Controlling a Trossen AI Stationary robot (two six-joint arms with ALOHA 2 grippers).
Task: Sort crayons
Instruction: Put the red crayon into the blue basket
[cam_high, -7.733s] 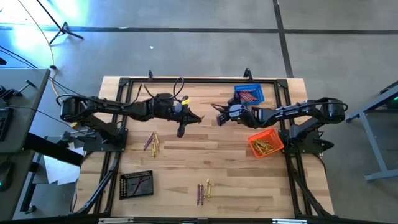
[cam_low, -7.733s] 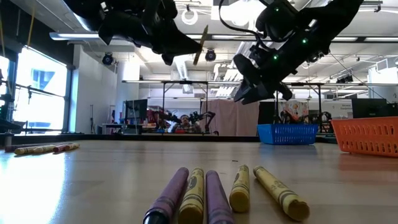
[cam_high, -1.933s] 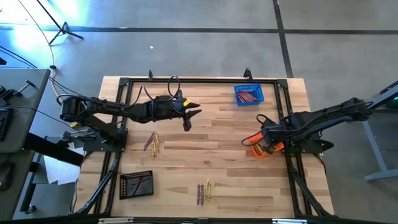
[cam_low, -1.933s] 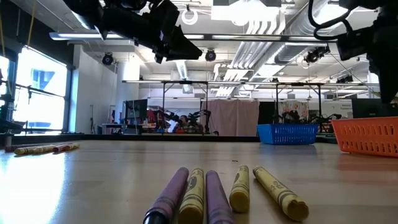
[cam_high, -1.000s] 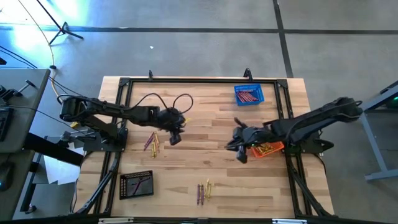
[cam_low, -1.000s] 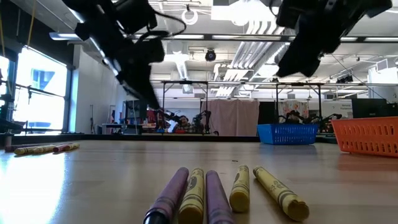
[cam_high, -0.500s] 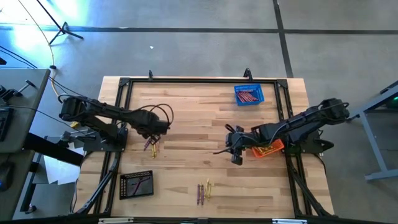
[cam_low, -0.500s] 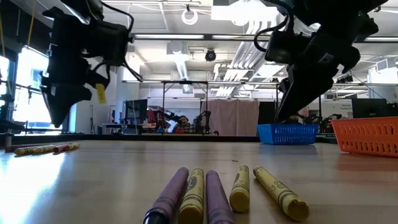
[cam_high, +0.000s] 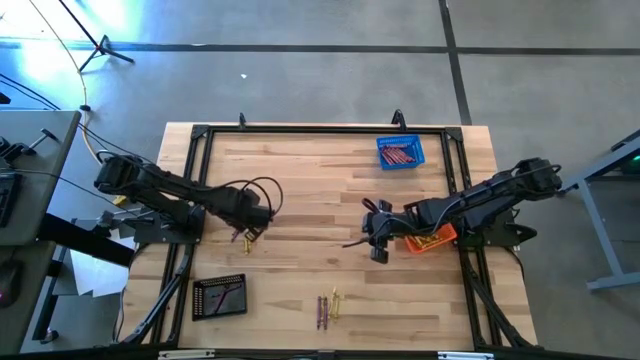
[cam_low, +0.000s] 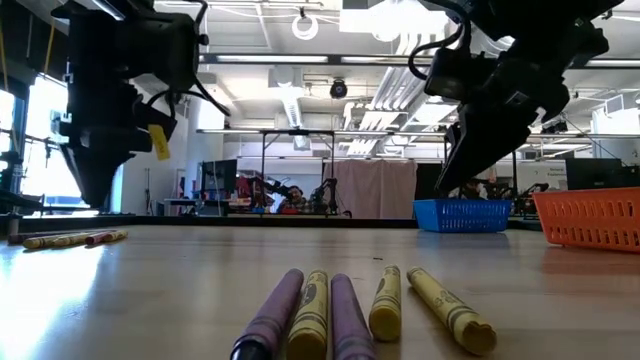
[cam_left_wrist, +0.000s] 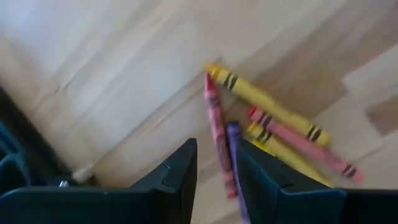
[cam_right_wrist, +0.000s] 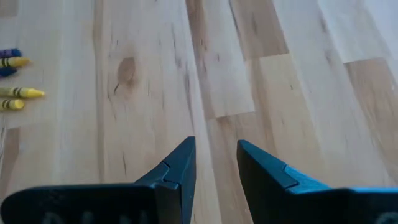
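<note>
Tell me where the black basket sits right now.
In the high view the black basket sits near the table's front left corner, below the left gripper and left of the front crayon group.

Two dark, jointed arms are observed. A black cable is looped above the left gripper (cam_high: 247, 233), and a small yellow tag is seen beside it. Matte black, wedge-shaped fingers (cam_right_wrist: 176, 168) are fitted to the right gripper (cam_high: 377, 250).

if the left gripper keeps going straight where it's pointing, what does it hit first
Most likely the red crayon in the small pile on the table; it lies right ahead of the open left gripper, though depth is hard to judge.
</note>
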